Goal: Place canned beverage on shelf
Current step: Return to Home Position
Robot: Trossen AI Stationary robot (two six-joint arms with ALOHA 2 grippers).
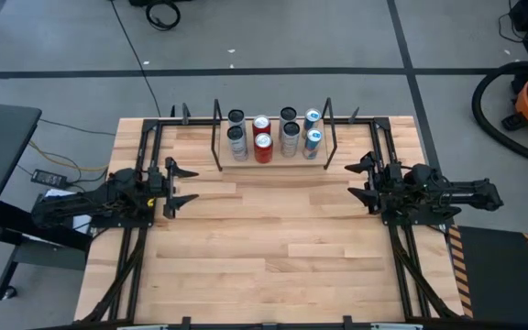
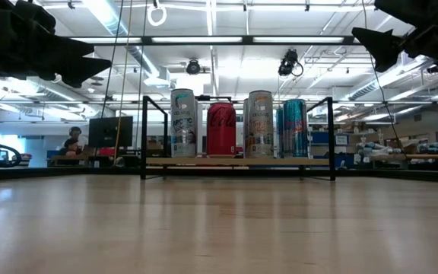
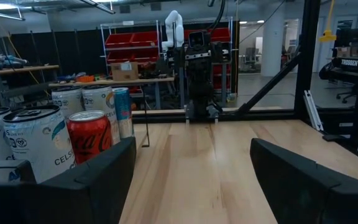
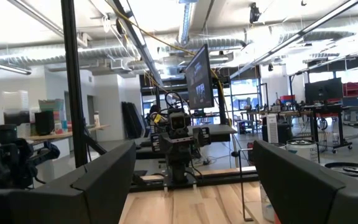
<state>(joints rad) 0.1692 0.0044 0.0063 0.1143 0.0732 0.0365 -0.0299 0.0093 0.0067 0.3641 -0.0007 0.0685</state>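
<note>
Pale wood desk [image 1: 273, 238] striped in planks, shelf [image 2: 238, 161] with light wood board and black rod ends, two red cans [image 1: 262, 147], two white-and-blue cans [image 1: 312, 140] at one end, two white teal-marked cans [image 2: 182, 123] at the other.

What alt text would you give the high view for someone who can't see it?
Eight cans stand in four pairs on the shelf at the table's back edge. The left claw and right claw rest open and empty at the table's sides.

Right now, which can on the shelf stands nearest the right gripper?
The front white-blue can, at the shelf's end toward the right gripper; the second white-blue can stands behind it, and the other six stand farther toward the left gripper.
</note>
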